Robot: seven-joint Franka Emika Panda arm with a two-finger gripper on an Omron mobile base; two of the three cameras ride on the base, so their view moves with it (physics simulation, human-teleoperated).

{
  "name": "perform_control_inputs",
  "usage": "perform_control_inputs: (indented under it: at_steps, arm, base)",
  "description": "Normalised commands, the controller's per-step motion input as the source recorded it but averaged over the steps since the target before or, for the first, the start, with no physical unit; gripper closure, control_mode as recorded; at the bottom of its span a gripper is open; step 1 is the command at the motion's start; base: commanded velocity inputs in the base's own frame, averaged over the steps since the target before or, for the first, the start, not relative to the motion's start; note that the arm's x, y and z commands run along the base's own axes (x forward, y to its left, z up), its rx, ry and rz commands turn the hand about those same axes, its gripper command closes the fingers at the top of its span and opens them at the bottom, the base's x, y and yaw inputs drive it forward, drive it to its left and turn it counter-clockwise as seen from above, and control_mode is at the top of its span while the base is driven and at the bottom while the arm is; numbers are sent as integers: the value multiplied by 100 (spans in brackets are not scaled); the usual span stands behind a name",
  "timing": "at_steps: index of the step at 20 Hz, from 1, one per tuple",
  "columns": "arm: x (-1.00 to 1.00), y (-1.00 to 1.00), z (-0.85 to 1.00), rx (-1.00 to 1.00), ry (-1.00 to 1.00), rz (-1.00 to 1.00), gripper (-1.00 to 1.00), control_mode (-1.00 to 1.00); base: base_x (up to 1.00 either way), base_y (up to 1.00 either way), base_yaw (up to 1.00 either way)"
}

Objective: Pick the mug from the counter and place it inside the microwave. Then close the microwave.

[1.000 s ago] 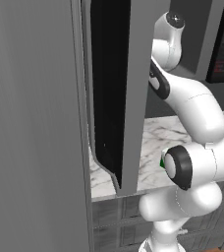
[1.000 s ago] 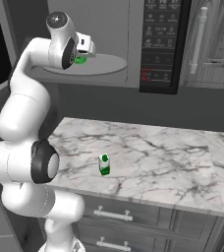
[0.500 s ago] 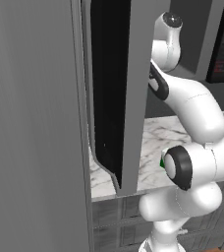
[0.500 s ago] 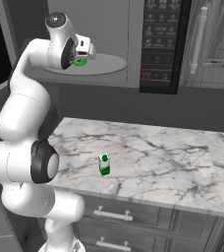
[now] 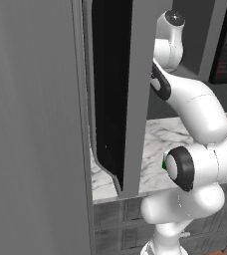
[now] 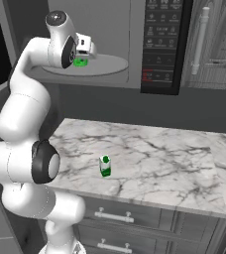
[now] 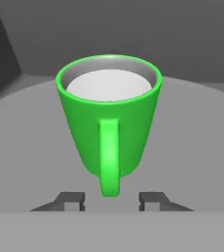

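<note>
Mug set down inside the microwave, pincer let go.
The pincer (image 7: 111, 201) sits open, holding nothing; the green mug (image 7: 109, 123) stands just ahead of it on the microwave's white plate (image 6: 101, 65), barely changed from a second ago. Door (image 5: 110, 94) still open.

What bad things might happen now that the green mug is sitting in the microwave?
The gripper is open, its fingertips either side of the mug's handle; pulling back crooked might catch and tip the mug. The microwave door stands wide open beside the arm, so swinging it shut too soon could hit the arm.
</note>
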Motion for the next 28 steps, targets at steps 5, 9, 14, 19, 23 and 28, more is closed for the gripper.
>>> perform_control_inputs:
  at_steps: [5, 9, 14, 19, 23, 28]
  arm:
    - [0, 0, 1, 0, 0, 0, -100, -100]
    - [-14, 0, 2, 0, -4, 0, -100, -100]
    - [-68, 0, 18, 0, -13, 0, -100, -100]
    - [-76, 0, 24, 0, -12, 0, -100, -100]
    - [-77, 0, 8, 0, -12, 0, -100, -100]
    - [-68, 1, 0, 0, -16, 0, -100, -100]
  base:
    - [0, 0, 0]
    - [0, 0, 0]
    - [0, 0, 0]
    - [0, 0, 0]
    - [0, 0, 0]
    - [0, 0, 0]
